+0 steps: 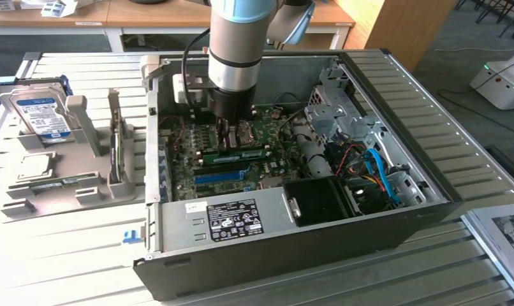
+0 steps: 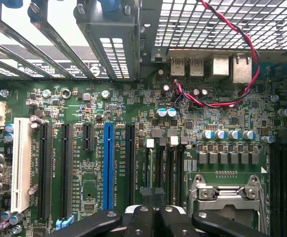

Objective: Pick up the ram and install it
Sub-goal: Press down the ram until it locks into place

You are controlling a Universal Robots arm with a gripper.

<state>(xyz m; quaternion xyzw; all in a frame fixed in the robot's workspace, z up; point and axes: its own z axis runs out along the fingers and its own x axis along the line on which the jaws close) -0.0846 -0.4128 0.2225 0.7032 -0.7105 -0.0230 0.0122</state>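
The ram is a long green stick with black chips, standing on its edge in the motherboard inside the open computer case, parallel to the blue slot strip. My gripper hangs from the arm directly over the board, just behind the ram's middle. In the wrist view the black fingers sit pressed together, so the gripper is shut with nothing visible between them. Below it lie the memory slots, the blue slot strip and the processor socket.
A grey holder on the exterior view's left carries a hard drive, a square silver chip and a thin board on edge. Inside the case are the power supply, a black fan and loose cables.
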